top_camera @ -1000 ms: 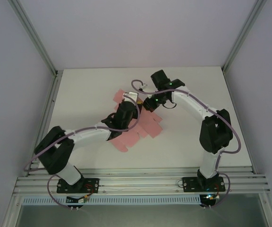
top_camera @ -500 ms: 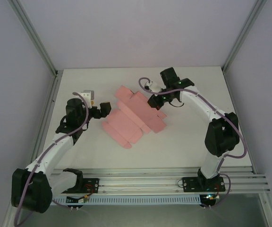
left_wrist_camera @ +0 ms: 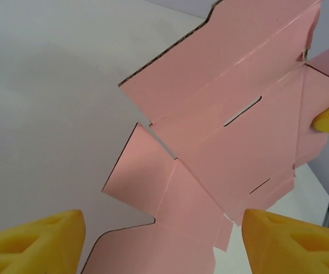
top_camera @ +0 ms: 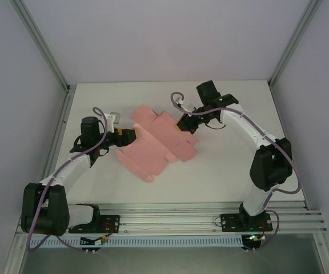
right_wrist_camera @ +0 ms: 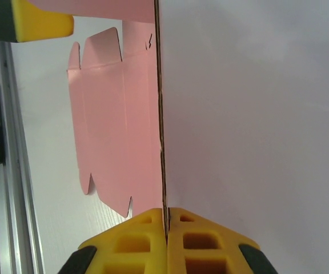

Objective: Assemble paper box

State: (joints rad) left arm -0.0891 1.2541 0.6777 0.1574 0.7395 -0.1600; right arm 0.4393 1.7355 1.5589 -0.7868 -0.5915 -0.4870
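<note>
The right gripper (right_wrist_camera: 165, 216) was closed on one edge of the paper box (top_camera: 153, 147), a flat die-cut sheet of salmon-pink card. The card edge was clamped between its yellow pads (right_wrist_camera: 147, 222). From that grip, the sheet extended ahead of the fingers over the white table (top_camera: 233, 165). The left gripper (left_wrist_camera: 164, 225) was set with its jaws apart. A flap of the sheet was seen between and ahead of its fingertips. Contact between those fingertips and the card could not be confirmed.
</note>
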